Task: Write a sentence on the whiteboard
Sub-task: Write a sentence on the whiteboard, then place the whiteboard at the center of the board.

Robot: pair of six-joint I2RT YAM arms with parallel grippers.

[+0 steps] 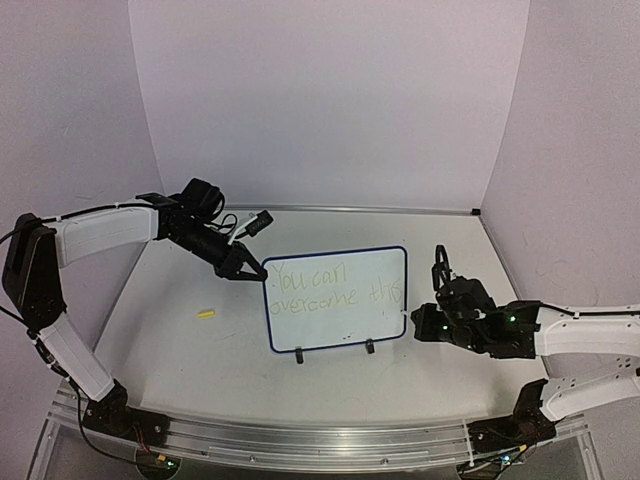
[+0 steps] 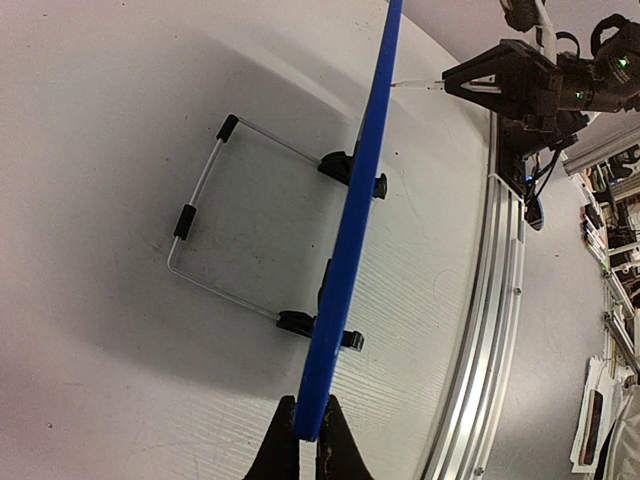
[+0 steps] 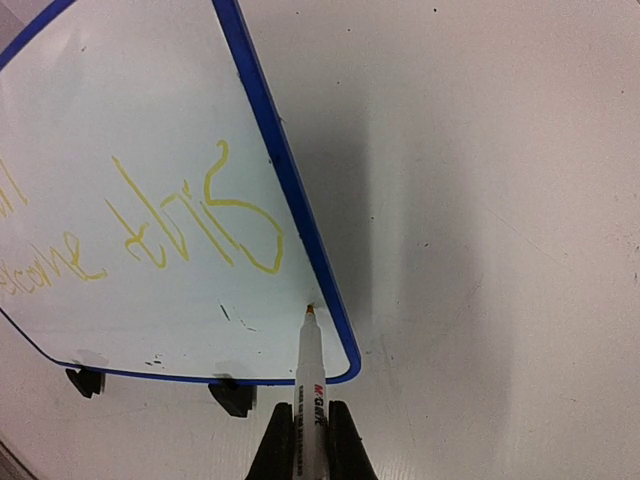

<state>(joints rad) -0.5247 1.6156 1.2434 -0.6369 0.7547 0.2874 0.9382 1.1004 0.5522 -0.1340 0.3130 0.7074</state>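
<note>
At the near edge of the table (image 1: 200, 375) runs an aluminium rail (image 1: 300, 432) carrying both arm bases. Just beyond it on the right, the right gripper (image 3: 310, 445) has its fingers pressed together on a white marker (image 3: 309, 385). The marker's tip sits at the inner edge of the blue frame, close to the lower right corner of the whiteboard (image 1: 340, 325). The whiteboard stands tilted at the middle of the table on two black feet (image 1: 300, 353), with a wire stand (image 2: 215, 215) behind it. Its face carries the sentence (image 1: 335, 285) in yellow-green, two lines reading "You can overcome this". To the left of the board, a small yellow piece (image 1: 206, 313) lies on the table, apart from everything. Farther back, the left gripper (image 2: 307, 440) pinches the board's blue frame at its upper left corner.
</note>
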